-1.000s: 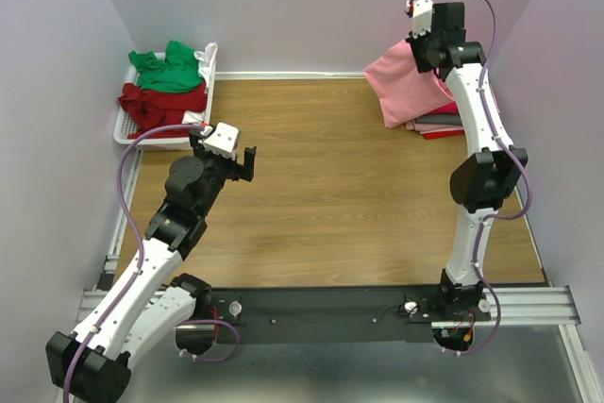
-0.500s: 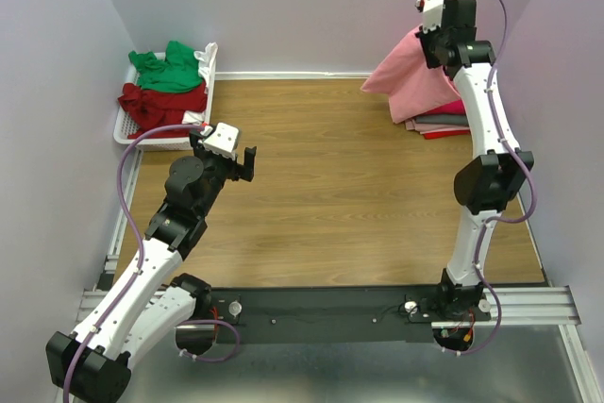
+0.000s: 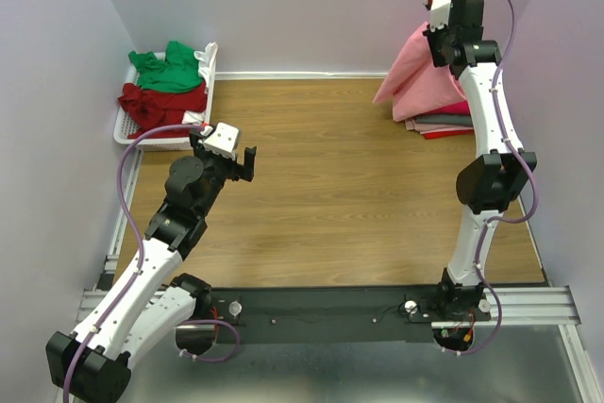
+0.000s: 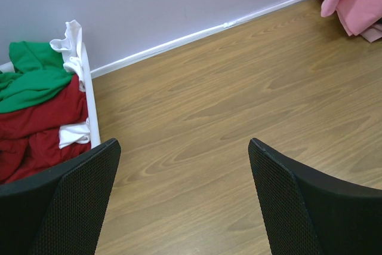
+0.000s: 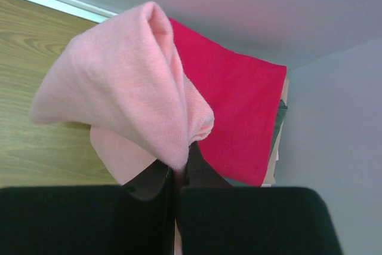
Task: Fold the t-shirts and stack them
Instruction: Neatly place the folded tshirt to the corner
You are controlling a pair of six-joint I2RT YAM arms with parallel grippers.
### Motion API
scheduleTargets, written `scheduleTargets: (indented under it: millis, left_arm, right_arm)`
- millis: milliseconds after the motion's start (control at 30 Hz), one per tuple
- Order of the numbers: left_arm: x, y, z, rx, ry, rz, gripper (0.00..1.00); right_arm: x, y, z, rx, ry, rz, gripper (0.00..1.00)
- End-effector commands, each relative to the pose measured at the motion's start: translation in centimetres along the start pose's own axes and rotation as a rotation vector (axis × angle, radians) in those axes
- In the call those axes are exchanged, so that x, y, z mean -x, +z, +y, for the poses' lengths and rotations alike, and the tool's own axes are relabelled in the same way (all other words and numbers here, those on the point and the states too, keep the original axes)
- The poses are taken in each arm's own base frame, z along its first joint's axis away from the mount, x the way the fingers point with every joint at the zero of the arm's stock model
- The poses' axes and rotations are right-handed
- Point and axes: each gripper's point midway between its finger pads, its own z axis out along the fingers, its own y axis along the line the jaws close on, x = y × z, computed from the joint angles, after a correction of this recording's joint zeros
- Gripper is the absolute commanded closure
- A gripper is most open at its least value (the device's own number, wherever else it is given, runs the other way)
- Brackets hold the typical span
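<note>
Light pink t-shirt [image 3: 412, 80] hangs bunched from the right gripper [image 5: 176, 174], long axis running steeply down from the pinched point toward the far right corner of the table [image 3: 330, 176]. In the top view its lower edge overlaps the stack [image 3: 442, 124] there; contact cannot be confirmed. The right wrist view shows the magenta shirt [image 5: 239, 103] lying flat on top of that stack, directly beneath the pink cloth.

Right arm reaches up and far, nearly straight, wrist high by the back wall. Its jaws are closed tight on a fold of the pink shirt.

Left arm is bent, raised over the left of the table. Left gripper [image 4: 184, 147] is spread wide and holds nothing.

White basket [image 3: 125, 135] sits at the far left, holding the green shirt [image 3: 170, 68] over the dark red shirt [image 3: 162, 101], well apart from the stack
</note>
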Motion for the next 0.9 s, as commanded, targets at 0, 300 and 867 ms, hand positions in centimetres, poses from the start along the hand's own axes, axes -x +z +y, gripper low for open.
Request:
scheduleTargets:
  millis: [0,300,867]
  left_arm:
    - [0.2,0.2,-0.6,-0.027,0.004,-0.018,0.05]
    - [0.0,0.2,-0.6,-0.029,0.004,-0.012,0.05]
    - [0.1,0.3,-0.7,-0.032,0.006,-0.014,0.05]
  right_arm:
    - [4.5,-3.1,-2.4,-0.057,0.024,-0.144,1.0]
    - [4.7,-2.9,-3.5,-0.096,0.036,-0.149,1.0]
    - [2.0,-0.5,-5.3,-0.145,0.04,-0.084,1.0]
